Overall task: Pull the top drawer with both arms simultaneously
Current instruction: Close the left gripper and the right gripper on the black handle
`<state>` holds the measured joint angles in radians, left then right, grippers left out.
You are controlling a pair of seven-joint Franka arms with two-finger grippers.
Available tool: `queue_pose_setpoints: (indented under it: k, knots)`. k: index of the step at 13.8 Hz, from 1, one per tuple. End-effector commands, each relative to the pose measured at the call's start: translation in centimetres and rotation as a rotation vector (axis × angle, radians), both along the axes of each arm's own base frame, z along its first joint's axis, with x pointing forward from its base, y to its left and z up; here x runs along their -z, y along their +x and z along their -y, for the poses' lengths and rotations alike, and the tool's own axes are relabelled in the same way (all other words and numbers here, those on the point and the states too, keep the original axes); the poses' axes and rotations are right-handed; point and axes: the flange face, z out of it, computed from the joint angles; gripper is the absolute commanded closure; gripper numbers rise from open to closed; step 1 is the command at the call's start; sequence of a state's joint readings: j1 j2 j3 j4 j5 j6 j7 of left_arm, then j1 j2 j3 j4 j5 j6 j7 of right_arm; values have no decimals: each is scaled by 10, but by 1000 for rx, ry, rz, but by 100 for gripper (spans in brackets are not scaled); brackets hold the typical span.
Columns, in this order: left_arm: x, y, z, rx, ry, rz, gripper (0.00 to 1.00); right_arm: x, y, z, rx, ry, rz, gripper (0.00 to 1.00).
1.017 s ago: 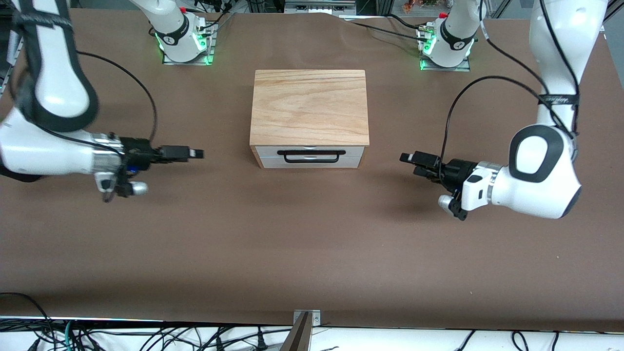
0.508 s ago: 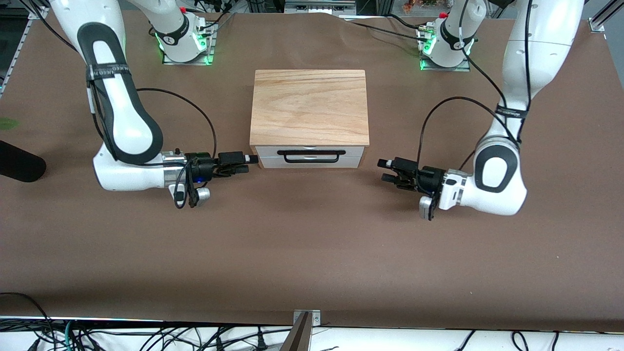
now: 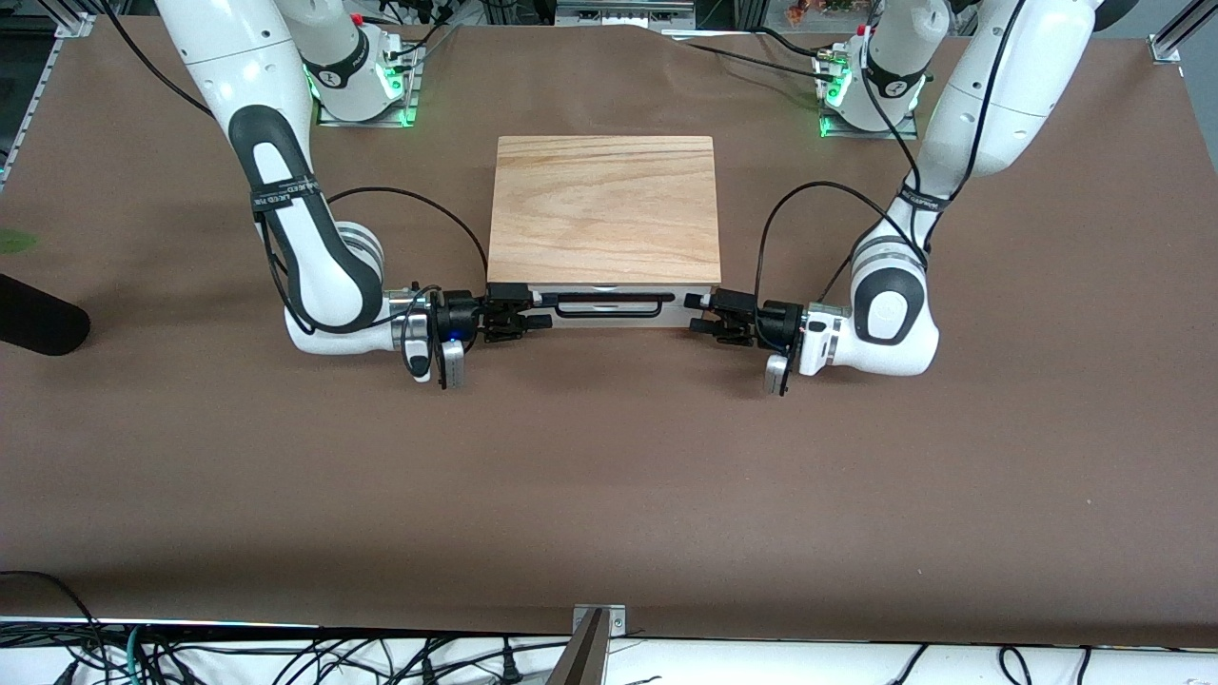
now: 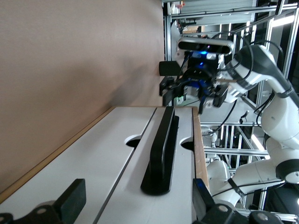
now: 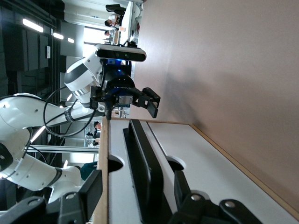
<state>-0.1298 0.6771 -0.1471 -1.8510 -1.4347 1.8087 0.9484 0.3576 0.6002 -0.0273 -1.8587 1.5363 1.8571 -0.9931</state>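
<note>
Flanking the oak box (image 3: 603,209) mid-table, the right gripper (image 3: 540,314) sits at one end of the top drawer's (image 3: 609,306) black bar handle (image 3: 609,306) and the left gripper (image 3: 702,312) just beside the other end, both level with the white front. Each has its fingers spread wide with nothing held, the right's straddling the handle end. The drawer looks fully shut, so closing on the bar and the whole pull remain.
</note>
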Motion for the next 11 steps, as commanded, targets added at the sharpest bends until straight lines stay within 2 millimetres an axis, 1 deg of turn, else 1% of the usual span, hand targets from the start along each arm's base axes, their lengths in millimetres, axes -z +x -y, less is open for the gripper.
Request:
queue_pose_setpoints:
  k: [1,2,3,5,6,7,8,9,10,11]
  knots:
    - [-1,-3,11,-32,-21,24,0,8,-8,2,4,21,45,53]
    - [-2,-2,12,-36,-21,27,0,10,-8,2,1,22,48,53]
    - [-2,0,12,-43,-20,28,3,10,-8,3,2,22,51,53]
    - [-2,-2,22,-40,-29,25,12,9,-6,0,30,45,48,53]
    - [-2,0,21,-54,-18,32,19,15,-7,-3,50,65,48,53]
    - [-3,-1,28,-54,-14,36,28,19,-9,-10,60,82,55,53]
    - [-7,1,34,-57,-11,47,37,25,-11,-16,76,101,61,53]
    - [-7,1,36,-60,-10,50,48,30,-12,-19,86,111,72,53]
    - [-7,0,38,-57,-11,48,52,31,-12,-19,87,112,73,53]
    - [-7,-1,40,-53,-15,46,68,31,-13,-20,85,112,73,56]
